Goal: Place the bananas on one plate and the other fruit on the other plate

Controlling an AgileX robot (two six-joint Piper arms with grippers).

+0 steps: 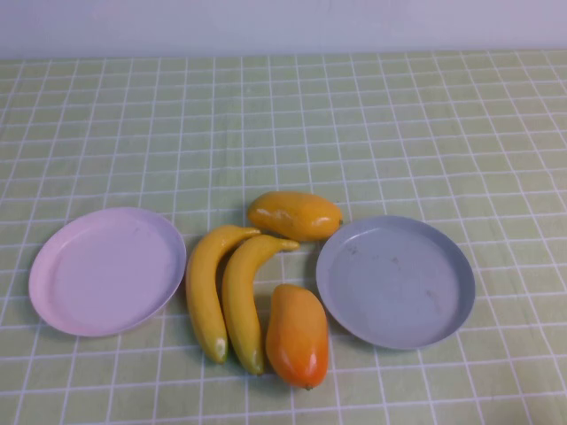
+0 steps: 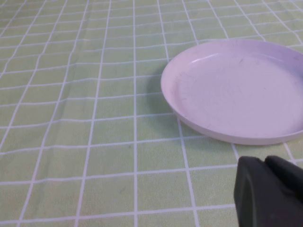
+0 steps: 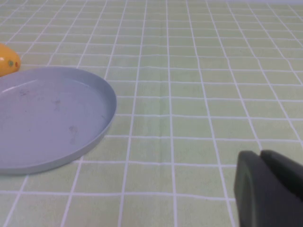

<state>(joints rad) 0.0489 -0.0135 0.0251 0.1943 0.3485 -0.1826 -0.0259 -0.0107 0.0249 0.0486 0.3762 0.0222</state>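
Nearest the robot's side of the desk (image 1: pixel 372 115), which is covered in a green checked cloth with white lines, neither arm reaches into the high view. Each shows only as a dark corner in its own wrist camera. The left gripper (image 2: pixel 270 191) hangs just short of the pink plate (image 1: pixel 106 270), low over bare cloth; its jaws are closed. The right gripper (image 3: pixel 270 187) sits likewise near the grey-blue plate (image 1: pixel 395 281), and its jaws are closed too. Neither has hold of anything that I can see.

A little farther in, the fruit lies in a cluster between the two plates. The redder mango (image 1: pixel 298 336) is closest to the robot, lying just beside the grey-blue plate's left rim. To its left the two bananas (image 1: pixel 226 297) lie side by side and touching, curved the same way, their stems pointing away from the robot and to the right. The left banana lies close to the pink plate's right rim.

Beyond the bananas, the yellower mango (image 1: pixel 295 215) lies crosswise, near the banana stems and close to the far left edge of the grey-blue plate. Both plates hold nothing.
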